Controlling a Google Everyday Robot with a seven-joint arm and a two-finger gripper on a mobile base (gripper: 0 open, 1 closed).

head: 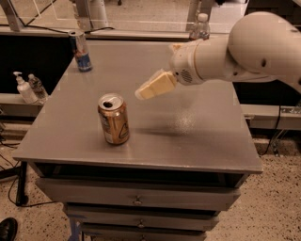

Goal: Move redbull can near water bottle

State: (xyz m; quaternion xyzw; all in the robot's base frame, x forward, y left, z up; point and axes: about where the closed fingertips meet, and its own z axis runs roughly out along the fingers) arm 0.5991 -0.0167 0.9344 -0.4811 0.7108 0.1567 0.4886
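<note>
Setting: we list this as a robotics lab or test workroom, not a home. Grounds we note:
- a white robot arm [254, 47] reaching in from the right, with its cream gripper [146, 91] hanging above the middle of the table top;
- a grey metal drawer cabinet [188, 197] serving as the table, with a plain top and small pulls on the drawer fronts;
- a speckled, terrazzo-type floor [282, 188];
- loose black cables [9, 160] trailing on the floor at left;
- metal frame posts [84, 14] standing behind the table;
- a white pump bottle [22, 88] on a side ledge at left, with a small clear bottle [36, 85] just beside it.
</note>
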